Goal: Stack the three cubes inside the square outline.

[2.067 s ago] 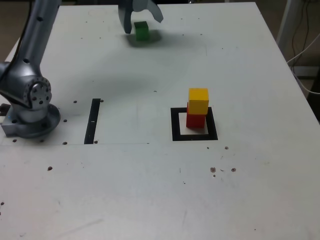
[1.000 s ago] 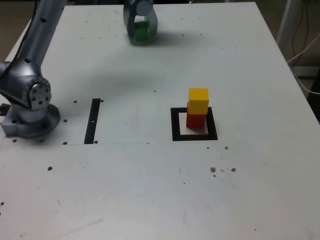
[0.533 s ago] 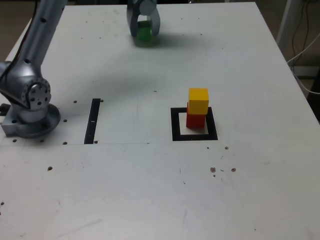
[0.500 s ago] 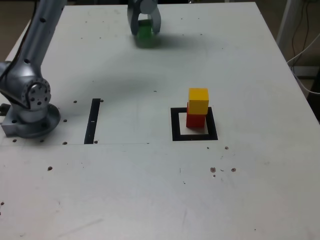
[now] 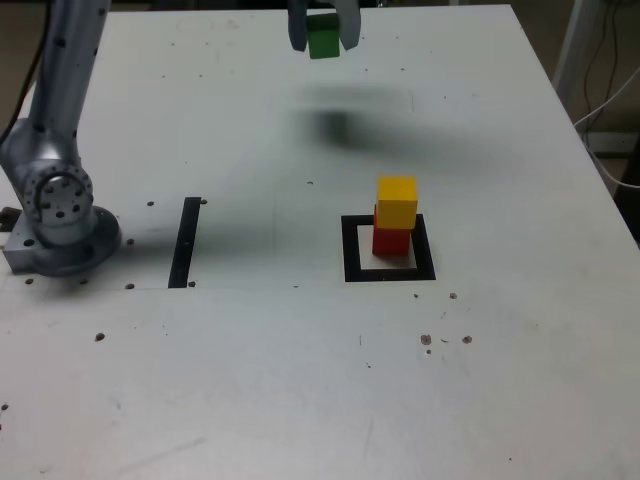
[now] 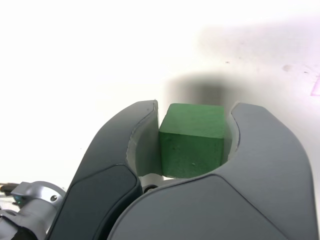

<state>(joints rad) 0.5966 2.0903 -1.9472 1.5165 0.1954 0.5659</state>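
Your gripper (image 5: pixel 322 38) has its jaws clamped on the green cube (image 5: pixel 323 40) — in the wrist view the cube (image 6: pixel 192 140) sits squarely between the two curved jaw faces, which press its two opposite side faces. It hangs in the air near the far edge of the table (image 5: pixel 500 390), its shadow on the surface below, well apart from the stack.

The yellow cube (image 5: pixel 397 202) rests on the red cube (image 5: pixel 390 241) inside the square outline (image 5: pixel 351 250), toward the table's middle; the yellow one looks shifted slightly to the exterior view's right of the red.

Handling, as a judgement: the green cube looks rigid, light and smooth-faced — likely painted wood or plastic. Flat sides suit a pinch across opposite faces at mid-height, as you have it now. Slip risk seems low; toppling the stack on contact is the concern.

No long axis — all edges appear equal. The cube looks roughly level in the jaws, top face up; you'd want its sides square with the yellow cube's.
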